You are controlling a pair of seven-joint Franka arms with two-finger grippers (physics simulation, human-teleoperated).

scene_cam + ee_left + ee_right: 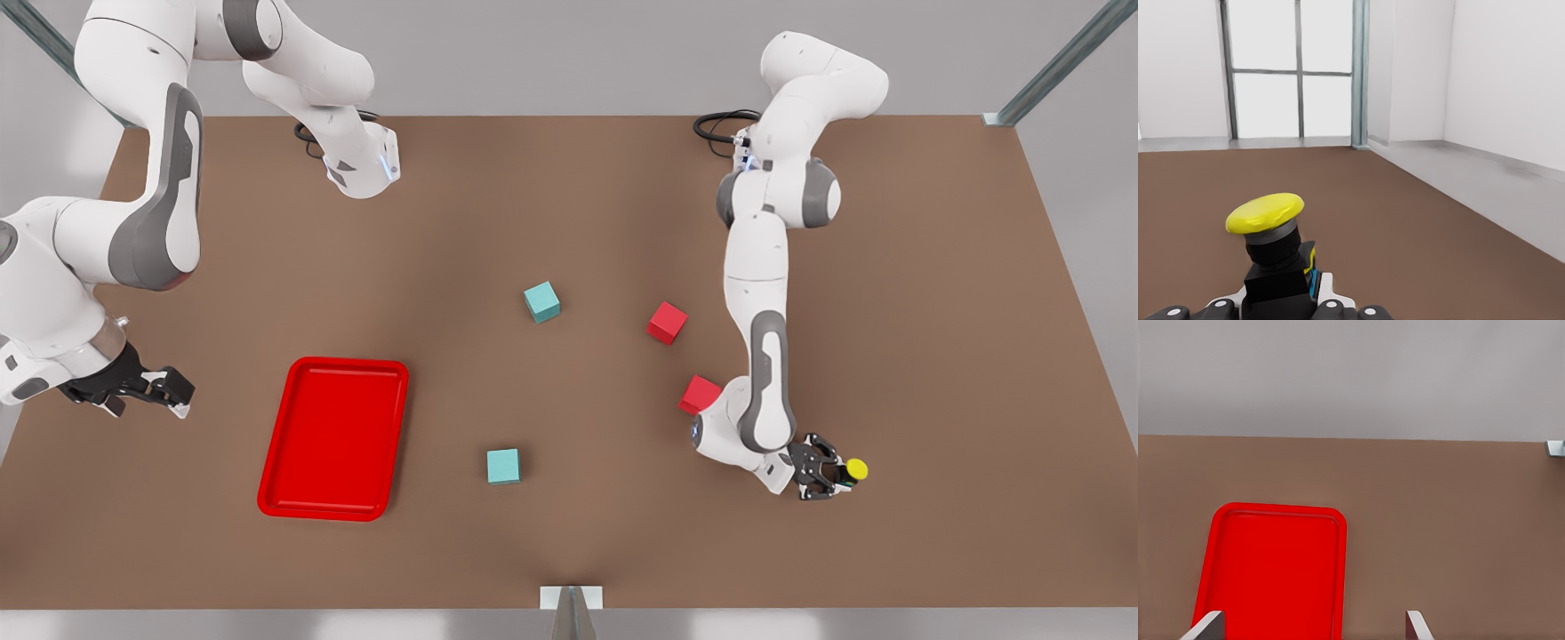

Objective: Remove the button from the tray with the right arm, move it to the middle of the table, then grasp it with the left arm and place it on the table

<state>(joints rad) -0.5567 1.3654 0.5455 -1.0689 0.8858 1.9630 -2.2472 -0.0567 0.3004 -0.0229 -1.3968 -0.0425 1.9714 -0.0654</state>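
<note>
The button (855, 468), a dark body with a round yellow cap, sits between the fingers of my left gripper (838, 476) at the front view's right, near the table's front edge. In the left wrist view the button (1271, 240) stands just beyond the gripper (1279, 305), which is shut on its black body. The red tray (333, 437) lies with nothing in it at the front view's left. My right gripper (178, 394) hangs open beside the tray's outer side, over the table. Its wrist view looks onto the tray (1271, 573) between the spread fingertips (1206, 627).
Two teal cubes (541, 301) (503, 466) and two red cubes (667, 322) (700, 394) lie around the middle of the brown table (933, 311). The nearer red cube is close to the left arm's forearm. A small bracket (571, 597) marks the front edge.
</note>
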